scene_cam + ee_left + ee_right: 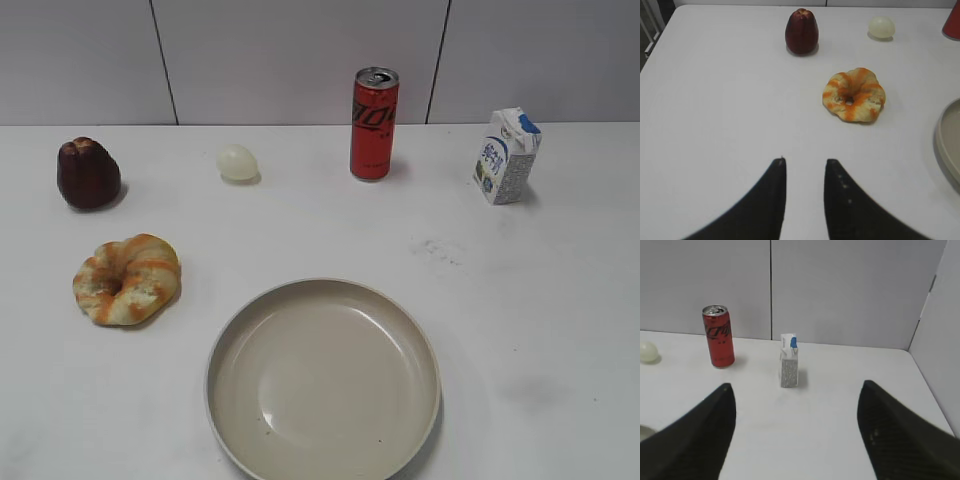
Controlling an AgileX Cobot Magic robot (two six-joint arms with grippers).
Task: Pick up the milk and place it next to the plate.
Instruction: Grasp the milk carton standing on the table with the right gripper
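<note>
The milk [507, 156], a small white carton with blue patches, stands upright at the far right of the table; it also shows in the right wrist view [789, 361]. The beige plate [228, 350] lies at the near centre; its rim shows at the right edge of the left wrist view [946, 145]. My right gripper [796, 386] is wide open and empty, some way short of the milk, which sits between its fingers' line of sight. My left gripper [805, 161] is open and empty over bare table. Neither gripper shows in the exterior view.
A tall red soda can [374, 123] stands left of the milk. A pale egg-like ball [237, 162], a dark red fruit [88, 174] and an orange-striped ring bread [127, 279] lie on the left. A wall panel [940, 330] rises at the table's right.
</note>
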